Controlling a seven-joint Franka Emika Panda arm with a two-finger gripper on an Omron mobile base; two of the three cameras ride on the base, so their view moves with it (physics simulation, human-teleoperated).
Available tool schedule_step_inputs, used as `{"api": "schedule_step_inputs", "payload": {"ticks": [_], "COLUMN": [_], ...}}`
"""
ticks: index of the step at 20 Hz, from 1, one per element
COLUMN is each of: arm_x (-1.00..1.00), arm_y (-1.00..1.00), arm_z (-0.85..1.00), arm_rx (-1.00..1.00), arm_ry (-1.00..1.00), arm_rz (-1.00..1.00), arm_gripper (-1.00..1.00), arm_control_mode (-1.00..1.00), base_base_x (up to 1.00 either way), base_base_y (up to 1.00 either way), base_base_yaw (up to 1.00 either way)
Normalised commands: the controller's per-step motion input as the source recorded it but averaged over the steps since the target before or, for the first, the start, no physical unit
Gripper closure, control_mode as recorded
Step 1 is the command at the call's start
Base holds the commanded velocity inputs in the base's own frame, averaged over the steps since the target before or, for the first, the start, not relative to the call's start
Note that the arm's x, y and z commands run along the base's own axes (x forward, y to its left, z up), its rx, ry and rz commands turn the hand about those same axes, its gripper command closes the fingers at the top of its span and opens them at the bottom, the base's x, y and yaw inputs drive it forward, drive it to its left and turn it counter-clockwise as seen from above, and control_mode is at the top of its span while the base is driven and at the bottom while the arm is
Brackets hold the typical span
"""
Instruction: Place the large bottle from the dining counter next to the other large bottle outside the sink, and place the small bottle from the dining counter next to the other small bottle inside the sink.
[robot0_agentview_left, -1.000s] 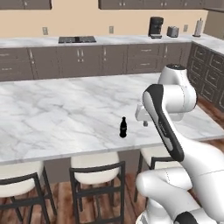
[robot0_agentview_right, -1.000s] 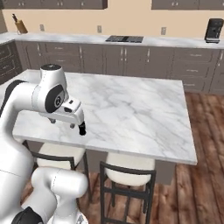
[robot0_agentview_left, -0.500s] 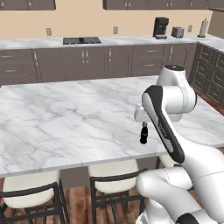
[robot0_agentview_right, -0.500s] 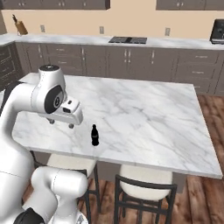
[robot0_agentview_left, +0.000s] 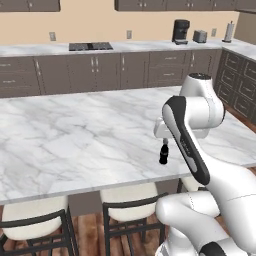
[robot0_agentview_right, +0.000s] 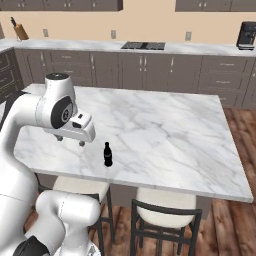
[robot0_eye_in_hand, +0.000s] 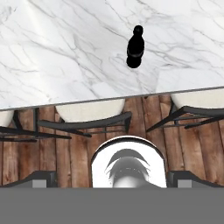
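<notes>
One small-looking dark bottle (robot0_agentview_left: 162, 156) (robot0_agentview_right: 107, 155) (robot0_eye_in_hand: 134, 48) stands upright on the white marble dining counter (robot0_agentview_right: 165, 130), close to its front edge. I cannot tell whether it is the large bottle or the small bottle. My gripper (robot0_agentview_right: 71, 141) (robot0_agentview_left: 161, 140) hangs high up, short of the counter's front edge, a little to the left of the bottle in the right base view. Its fingers point down and it is open, with nothing between them. The sink and the other bottles are out of view.
Stools (robot0_agentview_right: 165, 212) (robot0_agentview_left: 127, 202) with pale cushions stand under the counter's front edge, over a wooden floor. Along the back wall runs a counter with a cooktop (robot0_agentview_left: 90, 46), a coffee machine (robot0_agentview_left: 180, 31), a toaster (robot0_agentview_left: 200, 36) and a knife block (robot0_agentview_right: 21, 31).
The whole picture has shifted, so the base has moved along the dining counter. The bottle, hidden behind the hand in the right base view a second ago, now shows beside it. The gripper stays open.
</notes>
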Motion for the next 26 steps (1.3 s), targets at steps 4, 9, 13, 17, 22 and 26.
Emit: {"api": "schedule_step_inputs", "payload": {"ticks": [4,9,13,17,22,26], "arm_x": [0.0,0.0,0.0,0.0,0.0,0.0], "arm_y": [0.0,0.0,0.0,0.0,0.0,0.08], "arm_z": [0.0,0.0,0.0,0.0,0.0,0.01], "arm_rx": [0.0,0.0,0.0,0.0,0.0,-0.04], "arm_ry": [0.0,0.0,0.0,0.0,0.0,-0.04], "arm_rz": [0.0,0.0,0.0,0.0,0.0,0.0], "arm_gripper": [-1.0,-1.0,-1.0,-1.0,-1.0,-1.0], "arm_control_mode": [1.0,1.0,1.0,1.0,-1.0,-1.0], "base_base_x": [0.04,0.0,0.0,0.0,0.0,0.0], "base_base_y": [-0.09,0.0,0.0,0.0,0.0,0.0], "base_base_yaw": [0.0,0.0,0.0,0.0,0.0,0.0]}}
